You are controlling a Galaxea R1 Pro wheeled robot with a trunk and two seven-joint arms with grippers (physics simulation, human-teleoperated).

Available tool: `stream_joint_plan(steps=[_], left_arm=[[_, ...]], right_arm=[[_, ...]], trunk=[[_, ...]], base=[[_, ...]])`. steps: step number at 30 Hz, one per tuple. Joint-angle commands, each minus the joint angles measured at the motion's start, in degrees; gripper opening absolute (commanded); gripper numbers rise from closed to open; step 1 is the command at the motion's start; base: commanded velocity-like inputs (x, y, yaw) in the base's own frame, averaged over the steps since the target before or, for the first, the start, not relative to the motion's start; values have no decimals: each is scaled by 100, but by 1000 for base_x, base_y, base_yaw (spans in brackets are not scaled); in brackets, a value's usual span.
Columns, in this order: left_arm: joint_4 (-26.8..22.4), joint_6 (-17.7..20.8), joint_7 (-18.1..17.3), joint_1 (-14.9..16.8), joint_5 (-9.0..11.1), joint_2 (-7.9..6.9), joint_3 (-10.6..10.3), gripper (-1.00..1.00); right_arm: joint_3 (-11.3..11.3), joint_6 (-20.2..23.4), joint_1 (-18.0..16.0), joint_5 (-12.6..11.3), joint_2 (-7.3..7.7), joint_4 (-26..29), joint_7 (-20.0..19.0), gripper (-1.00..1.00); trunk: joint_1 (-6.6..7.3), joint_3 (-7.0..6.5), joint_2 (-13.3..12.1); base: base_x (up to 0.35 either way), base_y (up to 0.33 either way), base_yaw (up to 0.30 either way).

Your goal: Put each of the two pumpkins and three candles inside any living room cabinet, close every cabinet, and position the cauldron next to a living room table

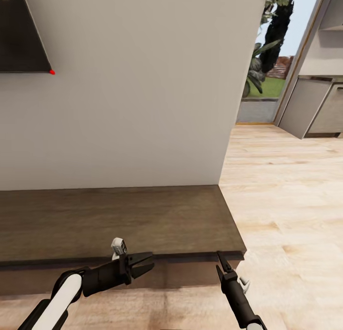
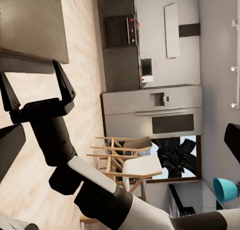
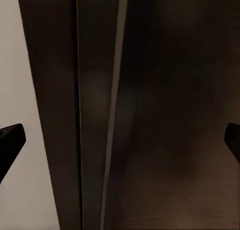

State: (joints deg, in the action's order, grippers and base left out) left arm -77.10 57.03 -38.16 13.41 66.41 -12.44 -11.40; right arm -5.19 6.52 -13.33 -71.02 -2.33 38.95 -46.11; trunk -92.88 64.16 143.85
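Observation:
The long dark-brown cabinet (image 1: 119, 220) runs along the wall in front of me, its top bare and its fronts closed as far as I can see. My right gripper (image 1: 220, 264) points at the cabinet's front edge near its right end; in the left wrist view the right gripper (image 2: 30, 70) is open and empty. Its own camera looks close at the cabinet's dark front (image 3: 165, 115). My left gripper (image 1: 145, 264) hangs open just before the cabinet's front, pointing right. The pumpkins, candles and cauldron are out of view.
A dark TV screen (image 1: 19, 29) hangs on the pale wall above the cabinet. Light wood floor (image 1: 286, 215) stretches to the right toward grey kitchen units (image 1: 314, 106) and a glass door. Wooden chairs (image 2: 125, 162) and an oven (image 2: 160, 110) stand beyond.

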Motion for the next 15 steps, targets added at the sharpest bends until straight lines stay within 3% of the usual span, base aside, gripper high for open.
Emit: stream_joint_plan(steps=[1,15], left_arm=[[2,18,-16,4,4,-4,-1,100],[-33,18,-16,4,4,-4,7,100]], right_arm=[[-18,60,-3,-44,-5,-2,-21,100],[-18,60,-3,-44,-5,-2,-21,100]], trunk=[[0,5,2],[0,5,2]], base=[[81,0,0],[39,0,0]])
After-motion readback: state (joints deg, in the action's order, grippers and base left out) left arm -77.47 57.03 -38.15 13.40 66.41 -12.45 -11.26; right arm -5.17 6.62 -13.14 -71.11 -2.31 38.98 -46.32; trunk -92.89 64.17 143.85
